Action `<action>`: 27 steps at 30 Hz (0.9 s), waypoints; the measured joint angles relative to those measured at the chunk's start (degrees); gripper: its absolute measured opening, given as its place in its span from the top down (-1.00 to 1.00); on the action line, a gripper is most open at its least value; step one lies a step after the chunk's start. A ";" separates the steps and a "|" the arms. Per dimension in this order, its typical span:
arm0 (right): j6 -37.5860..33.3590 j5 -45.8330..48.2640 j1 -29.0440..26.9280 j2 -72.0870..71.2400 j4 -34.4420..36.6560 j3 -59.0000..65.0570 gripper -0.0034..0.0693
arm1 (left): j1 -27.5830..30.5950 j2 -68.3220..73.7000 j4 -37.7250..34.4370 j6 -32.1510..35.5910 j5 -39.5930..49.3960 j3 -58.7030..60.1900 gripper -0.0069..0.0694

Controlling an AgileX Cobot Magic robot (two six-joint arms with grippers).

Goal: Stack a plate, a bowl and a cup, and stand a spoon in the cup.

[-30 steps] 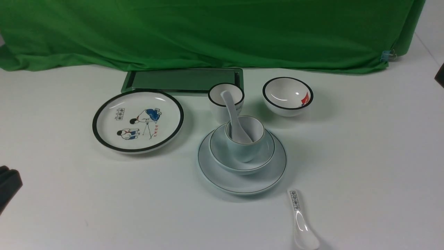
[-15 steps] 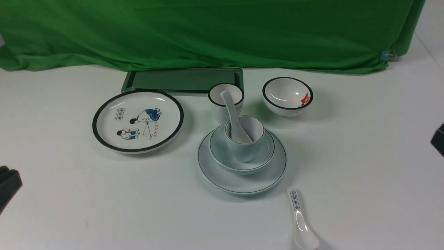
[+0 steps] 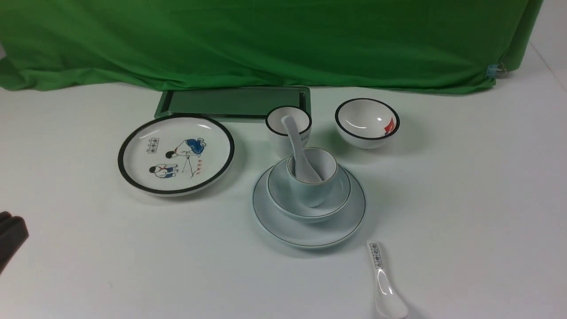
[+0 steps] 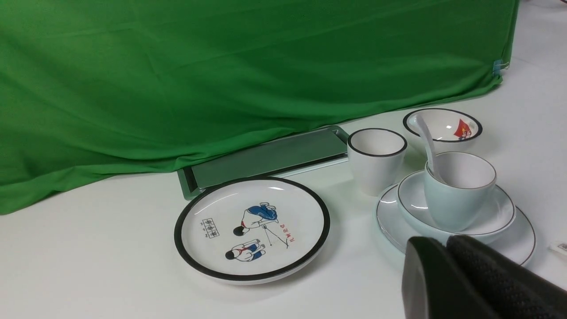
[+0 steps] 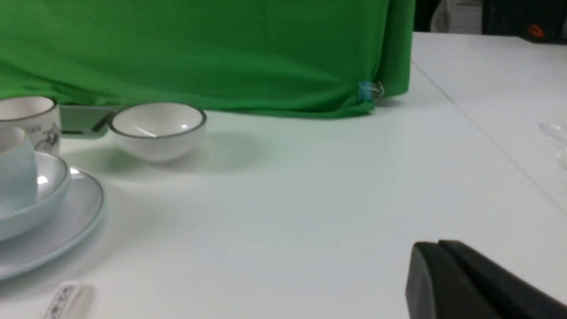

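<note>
spoon (image 3: 300, 153) in cup (image 3: 312, 181), both closed pincers (image 4: 447, 248) well apart

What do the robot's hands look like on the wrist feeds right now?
Both are matte black. The left hand has rounded fingers; one finger's surface has a fine dimpled grip texture. The right hand looks smoother and blockier. No cables or markings are visible.
</note>
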 joint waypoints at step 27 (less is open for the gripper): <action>0.01 6.74 0.00 -0.33 -0.10 0.07 0.76 | 0.00 0.00 0.00 0.68 0.00 0.00 0.83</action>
